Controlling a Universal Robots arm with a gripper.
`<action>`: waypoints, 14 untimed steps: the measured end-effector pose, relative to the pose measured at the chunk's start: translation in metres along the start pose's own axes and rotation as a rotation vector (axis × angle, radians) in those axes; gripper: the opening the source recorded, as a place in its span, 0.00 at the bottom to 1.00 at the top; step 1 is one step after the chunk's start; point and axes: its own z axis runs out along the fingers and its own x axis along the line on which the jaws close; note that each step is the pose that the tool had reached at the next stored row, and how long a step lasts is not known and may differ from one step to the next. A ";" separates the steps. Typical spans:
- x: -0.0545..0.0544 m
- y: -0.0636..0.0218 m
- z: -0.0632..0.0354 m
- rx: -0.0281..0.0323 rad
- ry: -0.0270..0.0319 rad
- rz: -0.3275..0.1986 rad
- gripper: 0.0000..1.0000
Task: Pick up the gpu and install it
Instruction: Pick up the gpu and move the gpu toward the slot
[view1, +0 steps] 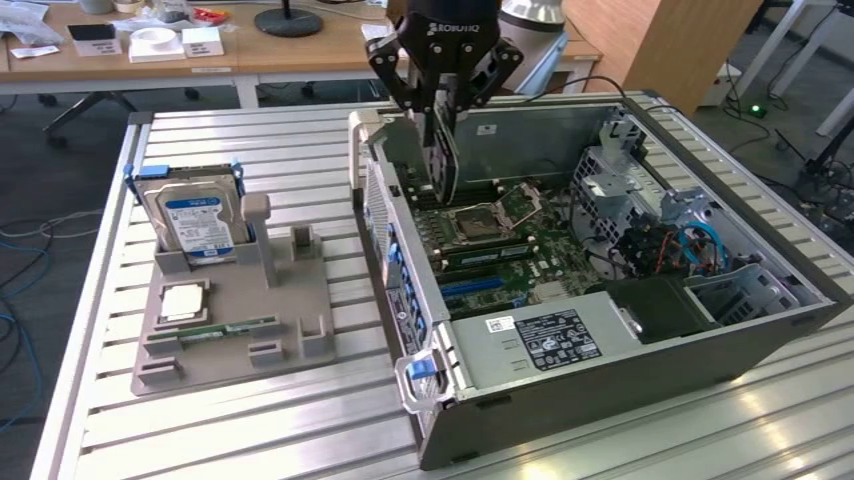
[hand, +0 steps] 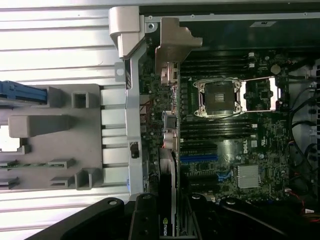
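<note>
Gripper (view1: 447, 108) pinched narrow on gpu (view1: 441, 165). Card held upright on edge, likely to line its connector with board slots. It sits over motherboard (view1: 534, 250) in case (view1: 747, 335), 11 o'clock of socket (view1: 481, 218), exterior view.

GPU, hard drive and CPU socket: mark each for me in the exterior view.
gpu (view1: 442, 160), exterior view, dark face of the upright card.
hard drive (view1: 195, 222), exterior view, its blue-white label.
CPU socket (view1: 477, 222), exterior view, centre of the socket on the motherboard.
</note>
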 end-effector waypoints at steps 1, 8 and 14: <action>-0.002 0.0002 0.0000 0.0000 0.0001 0.000 0.26; -0.020 0.0014 0.0006 -0.0001 0.0000 0.000 0.26; -0.038 0.0027 0.0011 -0.0014 0.0001 0.000 0.26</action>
